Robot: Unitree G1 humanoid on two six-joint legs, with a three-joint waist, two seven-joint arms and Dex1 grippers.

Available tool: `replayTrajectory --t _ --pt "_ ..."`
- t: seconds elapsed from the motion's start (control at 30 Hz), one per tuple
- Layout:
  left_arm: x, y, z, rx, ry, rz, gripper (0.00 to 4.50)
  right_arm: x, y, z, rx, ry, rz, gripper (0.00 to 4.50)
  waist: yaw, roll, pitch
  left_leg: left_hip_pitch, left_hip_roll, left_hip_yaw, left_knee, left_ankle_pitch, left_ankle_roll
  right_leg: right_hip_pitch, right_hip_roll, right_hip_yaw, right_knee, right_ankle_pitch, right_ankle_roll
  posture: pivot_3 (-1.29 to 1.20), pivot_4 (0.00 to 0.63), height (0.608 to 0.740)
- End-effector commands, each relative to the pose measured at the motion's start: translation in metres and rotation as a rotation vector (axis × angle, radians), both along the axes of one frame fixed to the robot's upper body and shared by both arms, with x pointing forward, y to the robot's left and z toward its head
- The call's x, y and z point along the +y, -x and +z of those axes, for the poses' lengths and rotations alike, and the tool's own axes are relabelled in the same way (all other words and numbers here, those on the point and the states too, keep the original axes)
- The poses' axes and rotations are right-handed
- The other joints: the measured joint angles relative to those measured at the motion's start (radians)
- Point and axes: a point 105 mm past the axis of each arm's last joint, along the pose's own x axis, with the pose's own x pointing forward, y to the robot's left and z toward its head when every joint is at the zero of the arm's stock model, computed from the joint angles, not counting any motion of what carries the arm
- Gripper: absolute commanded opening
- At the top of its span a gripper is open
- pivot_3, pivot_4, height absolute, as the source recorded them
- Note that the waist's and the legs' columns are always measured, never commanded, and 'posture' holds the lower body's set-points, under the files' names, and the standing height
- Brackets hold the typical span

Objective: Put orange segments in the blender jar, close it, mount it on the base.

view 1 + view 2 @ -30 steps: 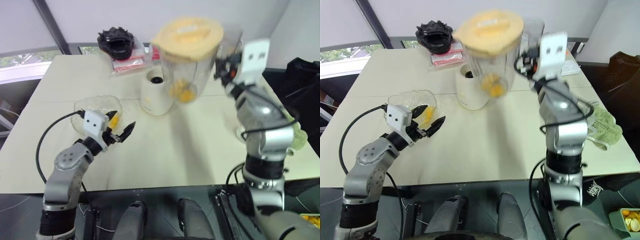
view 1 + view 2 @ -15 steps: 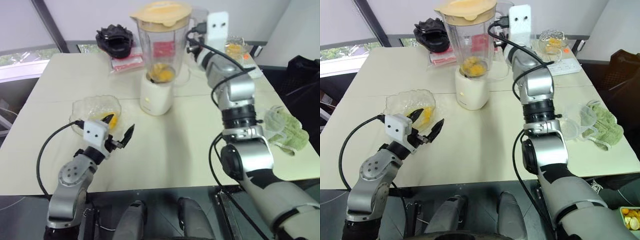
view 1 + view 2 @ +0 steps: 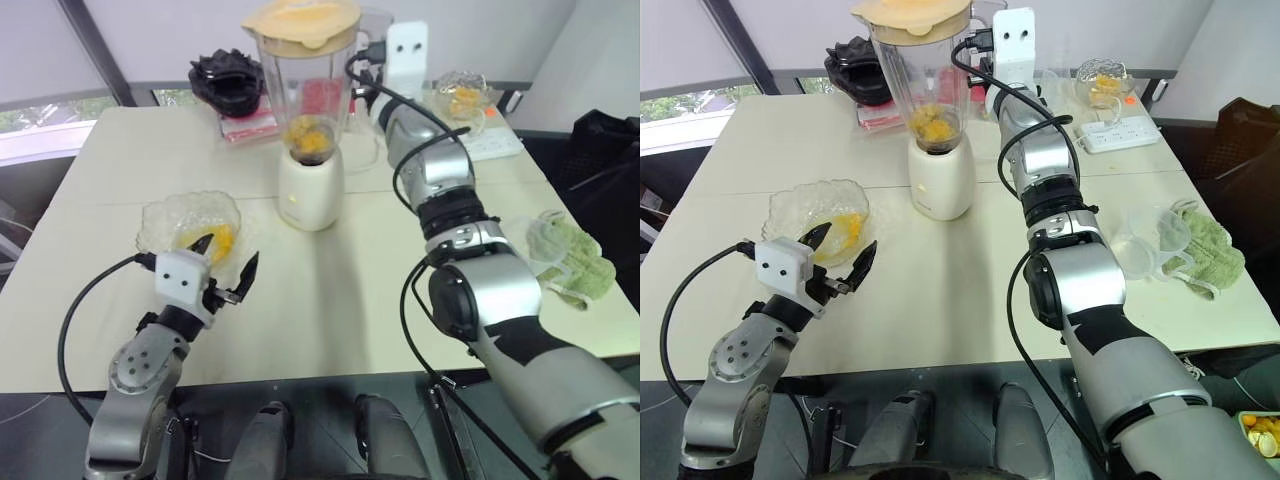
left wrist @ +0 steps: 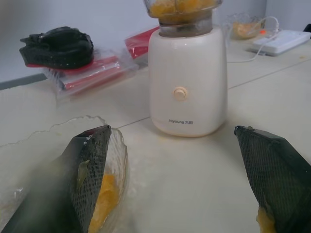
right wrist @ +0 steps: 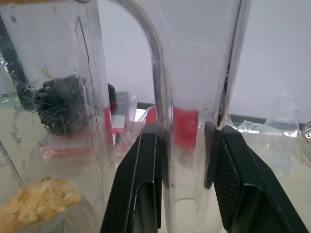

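Standing on the base [image 3: 310, 187] at the middle of the table [image 3: 400, 290], the jar [image 3: 303, 90] holds orange segments [image 3: 309, 136] at its bottom and wears a pale-yellow lid [image 3: 301, 20]. The right gripper [image 5: 184, 160] is clamped on the jar's clear handle, one black finger pressed against each side of it. The left gripper [image 3: 225, 262] hangs with its fingers wide apart and nothing between them, just beside a crinkled bowl [image 3: 165, 217] with more segments. A green cloth [image 3: 572, 262] lies near the right edge.
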Motion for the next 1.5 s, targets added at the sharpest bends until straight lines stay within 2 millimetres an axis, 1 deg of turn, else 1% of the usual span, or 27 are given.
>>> replayTrajectory --t 0.03,0.2,0.53,0.6,0.7,0.8,0.87,0.9,0.93,1.03,1.07,1.13,1.3,1.37,1.43,1.5 --pt "0.0 0.004 0.012 -0.051 -0.015 -0.002 4.21 0.012 0.007 0.021 -0.076 -0.021 0.022 0.82 -0.006 0.0 0.0 0.0 0.0 0.0 0.0 0.0 0.0 0.0 0.0 0.0 0.0 0.0 0.0 0.0 0.15 0.74" --pt "-0.001 0.002 0.012 -0.049 -0.016 -0.006 4.21 0.016 0.009 0.013 -0.069 -0.006 0.027 0.82 -0.007 0.0 0.0 0.001 0.0 0.0 0.0 0.0 0.0 0.0 0.0 0.0 0.0 0.0 0.0 0.0 0.15 0.74" --pt "-0.003 0.001 0.01 -0.043 -0.015 -0.02 4.21 0.023 0.016 0.005 -0.072 0.02 0.027 0.82 -0.006 0.0 0.0 0.0 0.0 0.0 -0.001 0.0 0.0 -0.001 0.0 0.0 0.001 0.0 0.0 0.0 0.15 0.74" --pt "-0.003 0.0 0.01 -0.041 -0.016 -0.021 4.21 0.021 0.016 -0.001 -0.066 0.034 0.015 0.82 -0.005 0.0 0.0 0.0 0.0 0.0 -0.001 0.0 0.0 -0.001 0.0 0.0 0.001 0.0 0.0 0.0 0.15 0.74" --pt "-0.005 0.0 0.009 -0.037 -0.015 -0.026 4.21 0.015 0.015 -0.015 -0.042 0.049 0.006 0.82 -0.004 0.0 0.0 0.0 0.0 0.0 -0.001 0.0 0.0 -0.001 0.0 0.0 0.001 0.0 0.0 0.0 0.15 0.74" --pt "-0.006 0.0 0.008 -0.034 -0.016 -0.031 4.21 0.012 0.016 -0.023 -0.028 0.048 0.013 0.82 -0.003 0.0 -0.001 0.0 0.0 0.0 -0.001 0.0 0.0 -0.001 0.0 0.0 0.001 0.0 0.0 0.0 0.15 0.74" --pt "-0.007 0.0 0.008 -0.034 -0.017 -0.034 4.29 0.011 0.016 -0.027 -0.017 0.044 0.021 1.87 -0.003 0.0 -0.001 0.0 0.0 0.0 0.0 0.0 0.0 0.0 0.0 0.0 0.001 0.0 0.0 0.0 0.15 0.74" --pt "-0.007 0.0 0.008 -0.033 -0.018 -0.036 4.29 0.01 0.017 -0.029 -0.015 0.045 0.023 2.26 -0.003 0.0 -0.001 0.0 0.0 0.0 0.0 0.0 0.0 0.0 0.0 0.0 0.001 0.0 0.0 0.0 0.15 0.74" --pt "-0.007 -0.001 0.008 -0.033 -0.018 -0.037 4.29 0.009 0.017 -0.03 -0.013 0.048 0.023 2.81 -0.004 0.0 -0.001 0.001 0.0 0.0 0.0 0.0 0.0 0.0 0.0 0.0 0.001 0.0 0.0 0.0 0.15 0.74" --pt "-0.007 -0.001 0.008 -0.032 -0.018 -0.04 4.29 0.008 0.018 -0.033 -0.008 0.056 0.025 4.27 -0.006 0.0 -0.001 0.001 0.0 0.0 0.0 0.0 0.0 0.0 0.0 0.0 0.001 0.0 0.0 0.0 0.15 0.74" --pt "-0.007 -0.001 0.008 -0.032 -0.018 -0.042 4.29 0.007 0.018 -0.034 -0.007 0.057 0.026 4.39 -0.006 0.0 -0.001 0.001 0.0 0.0 0.0 0.0 0.0 0.0 0.0 0.0 0.001 0.0 0.0 0.0 0.15 0.74" --pt "-0.007 -0.002 0.009 -0.033 -0.012 -0.048 4.29 0.004 0.019 -0.037 -0.007 0.057 0.026 4.39 -0.007 0.0 -0.001 0.001 0.0 0.0 0.0 0.0 0.0 -0.001 0.0 0.0 0.003 0.0 0.0 0.0 0.15 0.74" --pt "-0.008 -0.002 0.009 -0.034 -0.015 -0.065 4.29 -0.014 0.03 -0.05 -0.002 0.057 0.035 4.39 -0.001 0.0 -0.001 0.001 0.0 0.0 0.001 0.0 0.0 0.0 0.0 0.0 0.003 0.0 0.0 0.0 0.15 0.74" --pt "-0.009 -0.001 0.008 -0.023 -0.012 -0.075 4.29 -0.027 0.044 -0.061 0.009 0.052 0.099 4.39 0.001 0.0 -0.001 0.001 0.0 0.0 0.001 0.0 0.0 0.0 0.0 0.0 0.003 0.0 0.0 0.0 0.15 0.74" --pt "-0.008 0.001 0.008 -0.018 -0.002 -0.09 4.29 -0.037 0.069 -0.072 0.019 0.109 0.24 4.39 0.009 0.0 -0.002 0.001 0.0 -0.002 0.001 0.0 0.0 0.002 0.0 -0.002 0.001 0.0 0.0 0.0 0.15 0.74" --pt "-0.007 0.002 0.009 -0.018 -0.005 -0.101 4.29 -0.046 0.091 -0.079 0.04 0.183 0.334 4.39 0.019 0.0 -0.001 0.0 0.0 -0.003 0.001 0.0 0.0 0.003 0.0 -0.002 -0.001 0.0 0.0 0.0 0.15 0.74"
